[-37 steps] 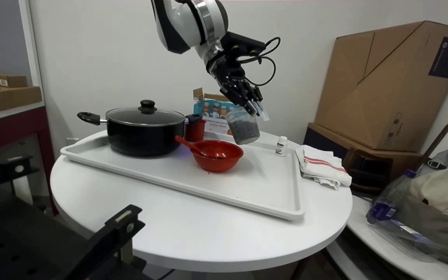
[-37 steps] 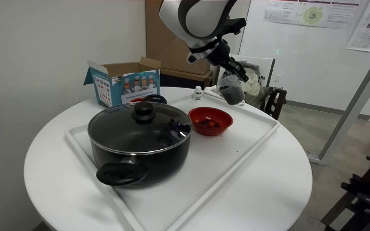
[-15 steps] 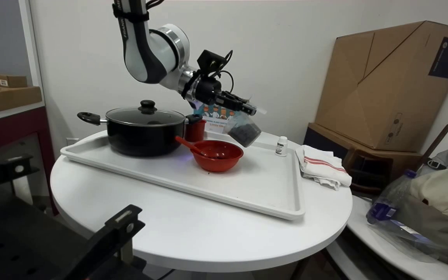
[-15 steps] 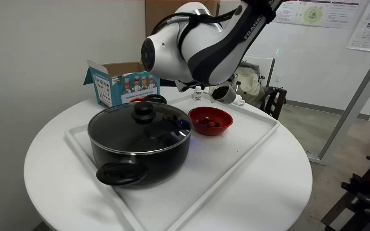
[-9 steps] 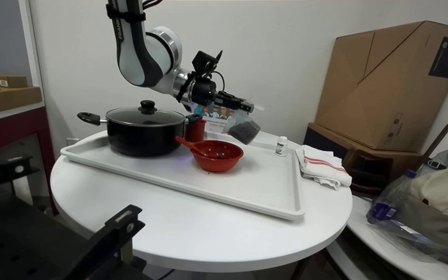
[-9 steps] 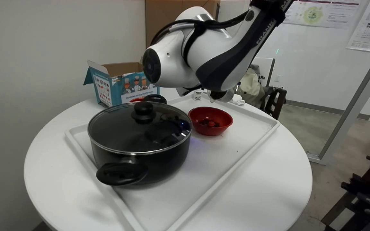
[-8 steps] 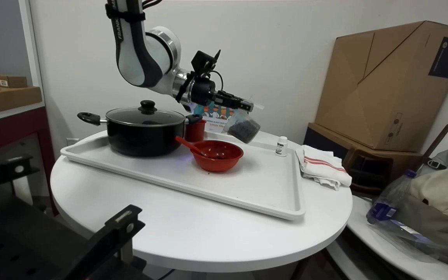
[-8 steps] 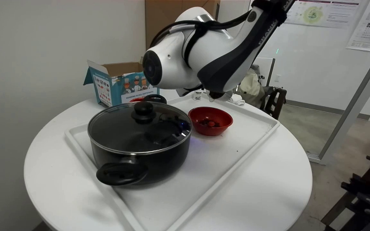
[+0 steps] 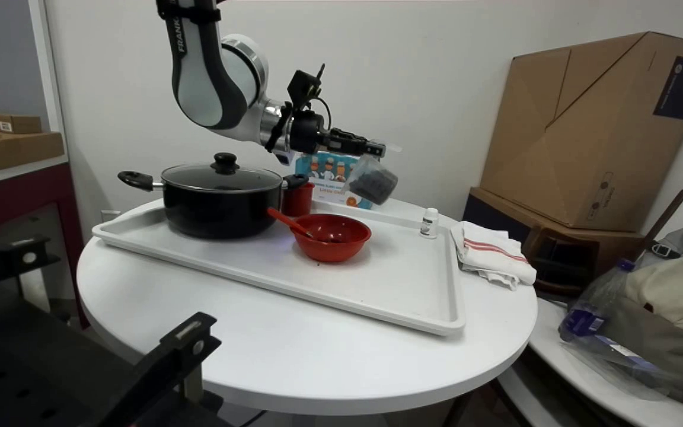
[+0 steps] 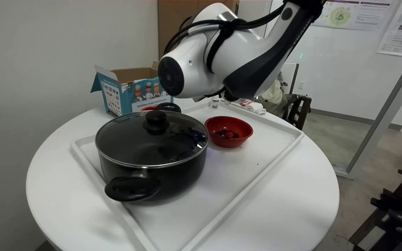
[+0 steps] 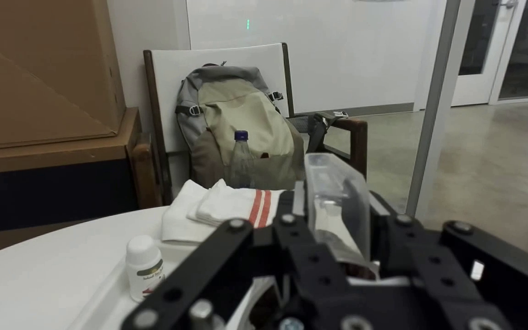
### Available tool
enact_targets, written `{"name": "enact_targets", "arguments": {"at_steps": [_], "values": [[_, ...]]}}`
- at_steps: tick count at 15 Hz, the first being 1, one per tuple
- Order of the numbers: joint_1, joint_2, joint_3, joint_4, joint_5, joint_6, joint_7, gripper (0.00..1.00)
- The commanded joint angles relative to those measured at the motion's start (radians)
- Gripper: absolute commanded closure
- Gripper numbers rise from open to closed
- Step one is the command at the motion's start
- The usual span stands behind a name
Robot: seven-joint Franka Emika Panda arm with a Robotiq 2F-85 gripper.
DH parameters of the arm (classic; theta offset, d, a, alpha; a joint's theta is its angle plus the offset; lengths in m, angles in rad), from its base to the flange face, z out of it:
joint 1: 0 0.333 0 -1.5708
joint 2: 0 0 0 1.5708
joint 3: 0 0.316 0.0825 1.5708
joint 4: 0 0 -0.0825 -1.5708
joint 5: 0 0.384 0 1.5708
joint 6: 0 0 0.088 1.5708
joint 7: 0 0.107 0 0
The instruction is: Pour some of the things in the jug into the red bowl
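In an exterior view, the fingers (image 9: 372, 149) are gripping the jug (image 9: 371, 179), which is hanging tilted in the air, its mouth facing the side of the black pot (image 9: 223, 209). Against a couple of seconds ago the jug is lying further over, and in the last instant it is rising slightly. Dark contents (image 9: 377, 185) are showing through its clear wall. The red bowl (image 9: 332, 252) is resting on the white tray (image 9: 401, 284), roughly midway between the long edges; the jug is hanging apart from it, above the rim nearer the small white bottle (image 9: 429, 225) at a corner of the tray.

In an exterior view, the forearm (image 10: 257, 75) is now covering the jug almost wholly; falling pieces are being neither confirmed nor ruled out here. Dark pieces (image 10: 223, 132) are lying in the bowl, showing no evident gain.

In the wrist view, the jug's clear handle (image 11: 337, 206) is standing pinched between the two fingers.

Judgement: with the bowl already holding a share, the added tilt is likely serving further pouring, while the rise is raising the risk of scatter onto the tray.
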Motion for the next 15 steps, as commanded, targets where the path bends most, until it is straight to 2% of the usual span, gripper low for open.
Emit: {"name": "enact_targets", "arguments": {"at_steps": [1,15], "values": [[0.002,-0.058,0.002,-0.062,-0.041,-0.018,0.018,0.9],[0.01,-0.147,-0.003,-0.185,-0.178,-0.086,0.008,0.9]]}}
